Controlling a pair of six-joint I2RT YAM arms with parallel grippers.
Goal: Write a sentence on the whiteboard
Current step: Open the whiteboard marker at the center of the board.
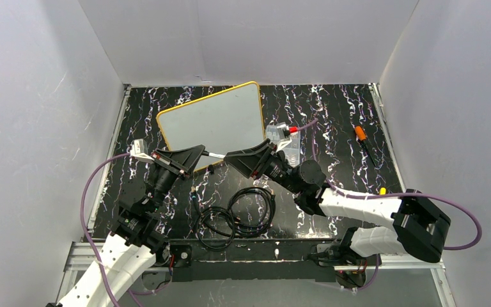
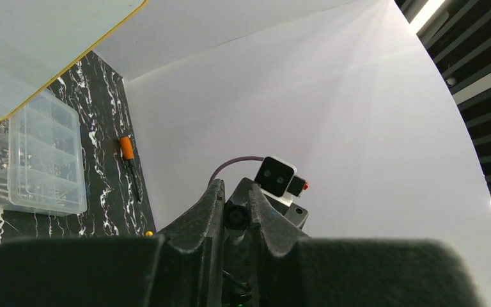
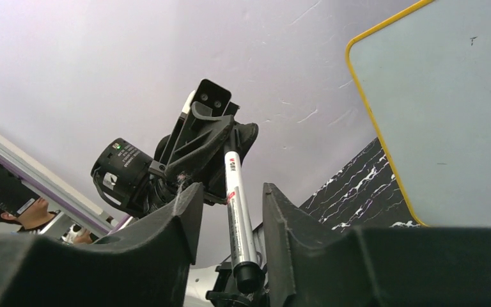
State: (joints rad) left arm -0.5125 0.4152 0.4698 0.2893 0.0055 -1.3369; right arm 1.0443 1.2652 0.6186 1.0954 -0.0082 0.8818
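The whiteboard [image 1: 211, 120] lies at the back centre, white with a yellow-orange rim, and no lettering shows on it. It also shows in the left wrist view [image 2: 19, 45] and the right wrist view [image 3: 447, 109]. My left gripper [image 1: 200, 151] is shut on one end of a white marker [image 1: 216, 155] and holds it level above the table in front of the board. In the left wrist view the marker's black end [image 2: 238, 216] sits pinched between the fingers. My right gripper [image 1: 233, 158] faces the left one. It is open, with the marker barrel [image 3: 238, 211] between its jaws and a gap on each side.
A clear compartmented plastic box [image 1: 281, 137] lies right of the board and shows in the left wrist view [image 2: 38, 157]. An orange-handled screwdriver [image 1: 362, 137] lies at the far right. Coiled black cables [image 1: 236, 214] lie near the front edge. White walls enclose the table.
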